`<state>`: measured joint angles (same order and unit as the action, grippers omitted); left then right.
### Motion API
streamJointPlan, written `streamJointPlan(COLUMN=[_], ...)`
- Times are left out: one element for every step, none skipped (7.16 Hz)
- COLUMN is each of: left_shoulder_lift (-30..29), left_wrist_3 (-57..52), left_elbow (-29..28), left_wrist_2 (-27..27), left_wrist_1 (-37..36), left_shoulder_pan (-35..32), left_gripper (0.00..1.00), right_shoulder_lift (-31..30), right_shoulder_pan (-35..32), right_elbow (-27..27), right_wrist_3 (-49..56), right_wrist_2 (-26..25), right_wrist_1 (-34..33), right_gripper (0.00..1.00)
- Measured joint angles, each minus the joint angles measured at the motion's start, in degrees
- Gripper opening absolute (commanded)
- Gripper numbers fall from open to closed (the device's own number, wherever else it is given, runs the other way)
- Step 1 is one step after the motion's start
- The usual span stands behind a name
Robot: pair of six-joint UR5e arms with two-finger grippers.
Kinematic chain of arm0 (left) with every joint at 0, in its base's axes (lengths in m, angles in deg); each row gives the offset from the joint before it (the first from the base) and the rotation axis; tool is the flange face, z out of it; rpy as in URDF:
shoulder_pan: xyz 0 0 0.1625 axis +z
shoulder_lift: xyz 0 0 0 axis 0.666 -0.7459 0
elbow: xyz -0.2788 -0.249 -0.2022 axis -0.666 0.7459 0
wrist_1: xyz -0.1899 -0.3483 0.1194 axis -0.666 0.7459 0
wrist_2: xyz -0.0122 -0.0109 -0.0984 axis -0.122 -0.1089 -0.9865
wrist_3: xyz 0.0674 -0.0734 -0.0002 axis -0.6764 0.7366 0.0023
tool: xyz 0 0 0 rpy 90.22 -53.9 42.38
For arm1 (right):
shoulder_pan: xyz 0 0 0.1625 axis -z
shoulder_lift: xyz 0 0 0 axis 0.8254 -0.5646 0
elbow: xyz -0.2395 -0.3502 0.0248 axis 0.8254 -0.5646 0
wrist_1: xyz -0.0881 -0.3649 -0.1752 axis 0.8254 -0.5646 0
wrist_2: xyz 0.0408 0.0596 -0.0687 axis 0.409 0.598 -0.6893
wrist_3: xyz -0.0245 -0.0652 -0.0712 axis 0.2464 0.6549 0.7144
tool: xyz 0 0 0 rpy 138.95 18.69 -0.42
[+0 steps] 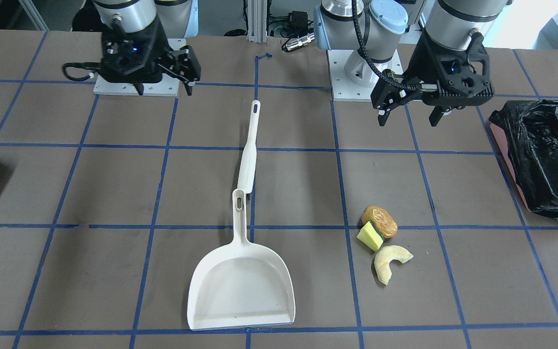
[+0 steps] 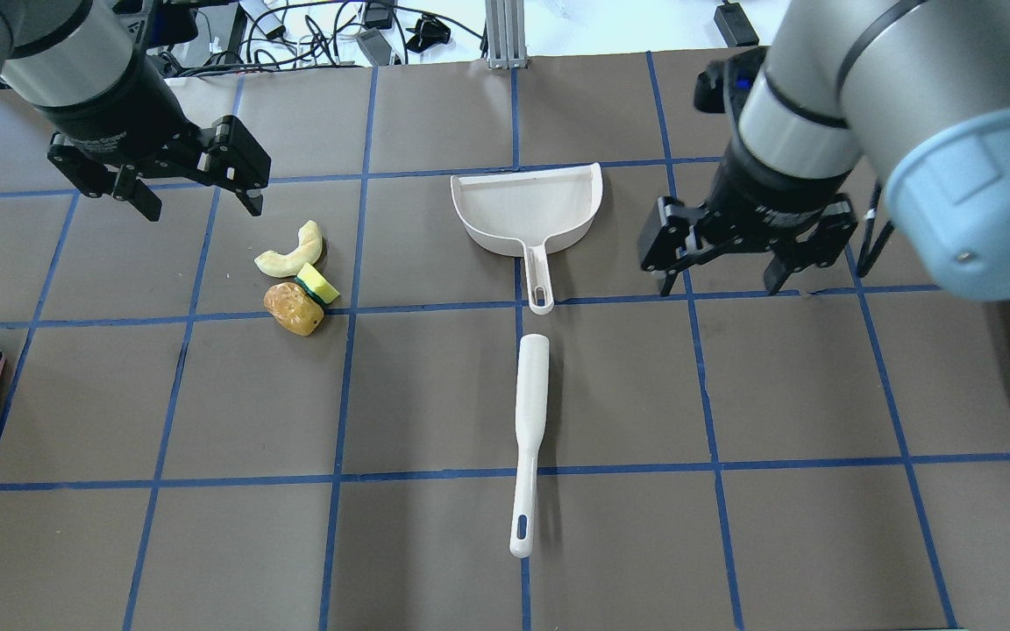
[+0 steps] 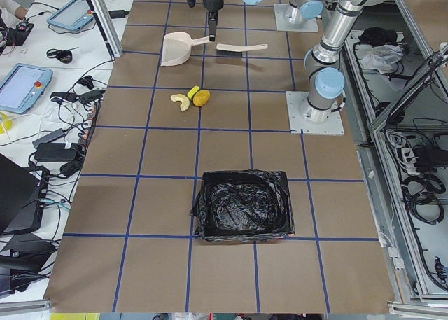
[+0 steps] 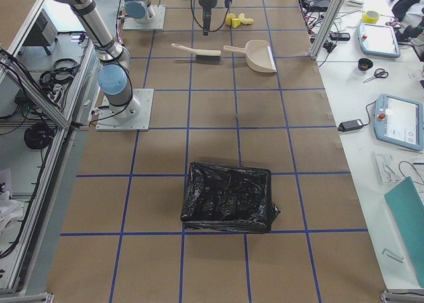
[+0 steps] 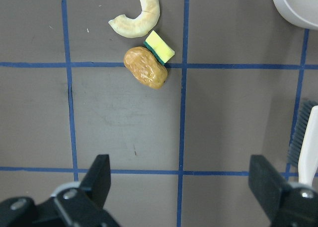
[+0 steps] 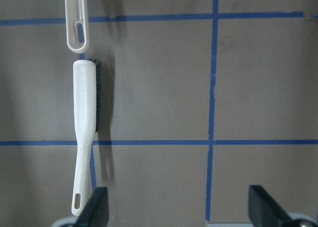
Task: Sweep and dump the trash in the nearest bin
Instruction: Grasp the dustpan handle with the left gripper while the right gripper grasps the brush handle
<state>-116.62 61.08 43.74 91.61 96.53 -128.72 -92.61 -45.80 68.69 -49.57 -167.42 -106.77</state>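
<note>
The trash lies together on the brown table: a brown-orange bread lump point(image 1: 379, 220) point(image 5: 145, 74), a yellow-and-green sponge block point(image 1: 370, 236) point(image 5: 159, 46) and a pale yellow crescent point(image 1: 389, 261) point(image 5: 136, 18). The pink bin point(image 1: 502, 140) lined with a black bag point(image 3: 243, 204) stands at the table's end on my left. My left gripper point(image 2: 202, 209) point(image 5: 181, 182) is open and empty, raised near the trash. My right gripper point(image 2: 719, 287) point(image 6: 179, 207) is open and empty, raised beside the brush.
A white dustpan point(image 2: 527, 210) and a white brush point(image 2: 529, 421) point(image 6: 85, 122) lie end to end along the table's middle line. Another black-bagged container point(image 4: 228, 197) stands at the table's end on my right.
</note>
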Motion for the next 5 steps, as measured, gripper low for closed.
streamJointPlan(left_shoulder_lift=[-1.46,-3.63,-5.95,-8.52,-11.17], left_wrist_3=[0.14,1.49,3.42,6.26,8.87], left_elbow=[-0.21,-0.38,-0.44,-0.47,-0.52], left_wrist_2=[0.02,0.07,0.03,0.05,-0.15], left_wrist_1=[-1.52,-3.25,-5.12,-7.86,-12.06], left_shoulder_pan=[0.42,0.27,-0.99,-3.96,-7.36], left_gripper=[1.0,1.0,1.0,1.0,1.0], right_shoulder_lift=[0.36,0.54,0.85,1.79,3.9], right_shoulder_pan=[-4.61,-8.32,-11.47,-14.61,-17.8], right_elbow=[2.22,5.21,9.03,12.94,16.04], right_wrist_3=[-5.45,-11.02,-16.44,-21.22,-25.59], right_wrist_2=[-0.07,0.0,0.24,0.33,0.19], right_wrist_1=[-0.99,-3.53,-7.71,-13.09,-18.73], right_gripper=[1.0,1.0,1.0,1.0,0.99])
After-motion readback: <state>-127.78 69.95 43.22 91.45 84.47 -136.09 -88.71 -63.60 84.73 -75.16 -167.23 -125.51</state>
